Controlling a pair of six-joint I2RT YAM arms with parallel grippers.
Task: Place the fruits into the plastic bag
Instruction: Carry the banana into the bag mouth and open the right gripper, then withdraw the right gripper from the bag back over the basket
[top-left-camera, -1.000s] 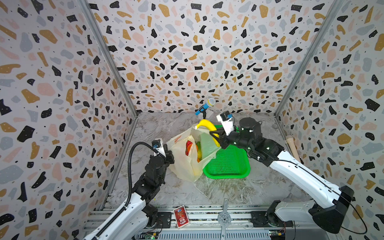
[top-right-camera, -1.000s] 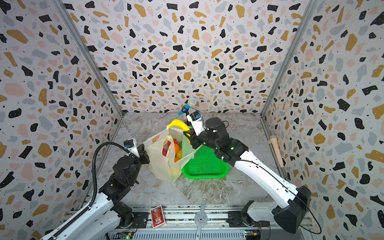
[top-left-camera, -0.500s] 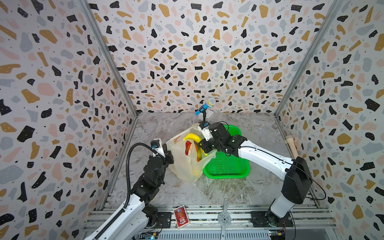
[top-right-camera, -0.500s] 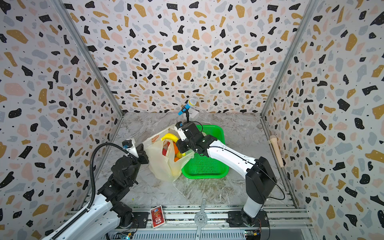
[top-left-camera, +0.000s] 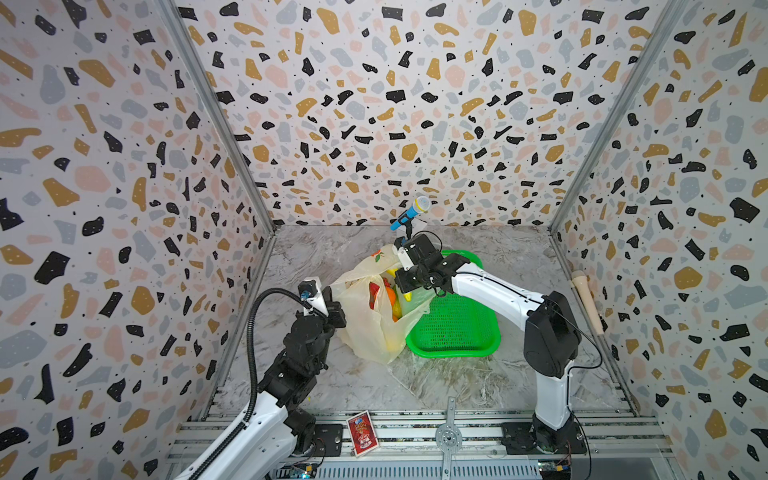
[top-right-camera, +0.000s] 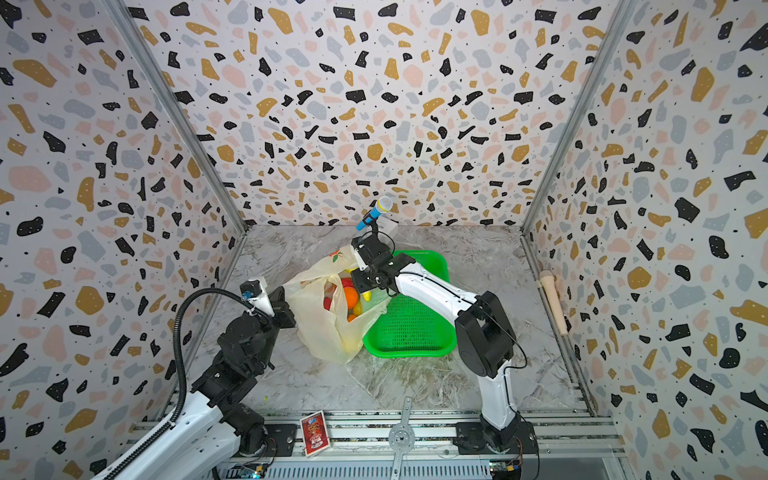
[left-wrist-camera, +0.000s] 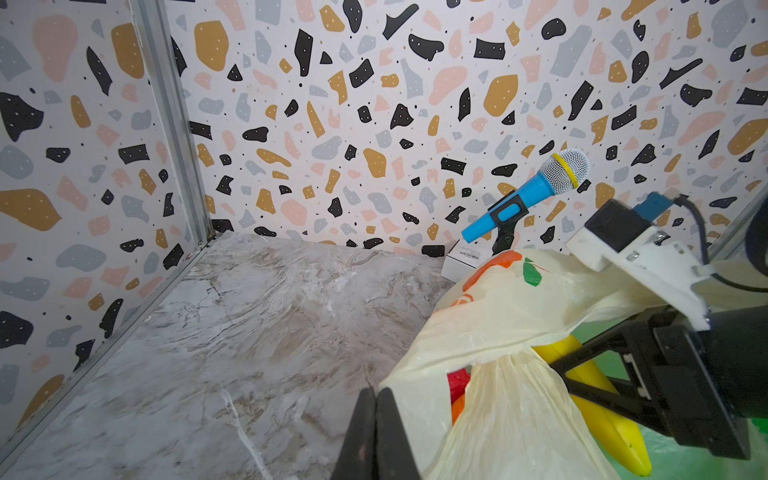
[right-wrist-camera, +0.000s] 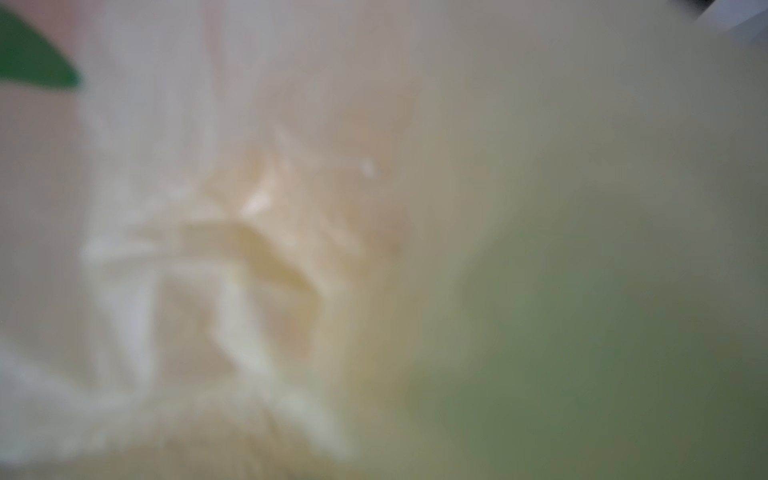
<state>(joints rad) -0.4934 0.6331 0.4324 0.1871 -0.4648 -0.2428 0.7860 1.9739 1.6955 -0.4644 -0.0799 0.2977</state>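
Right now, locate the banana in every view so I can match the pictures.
In a top view: banana at the plastic bag's mouth, centre.
In a top view: same spot, centre.
Left wrist: behind the bag's handle.
Right wrist: not visible, only blur.
Shared landmark: blue microphone.

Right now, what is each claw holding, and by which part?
Left claw pinches the plastic bag at its mouth edge. Right claw grips the banana near one end.

The cream-yellow plastic bag (top-left-camera: 370, 332) stands open with an orange (top-right-camera: 351, 297) and banana (left-wrist-camera: 602, 415) inside.
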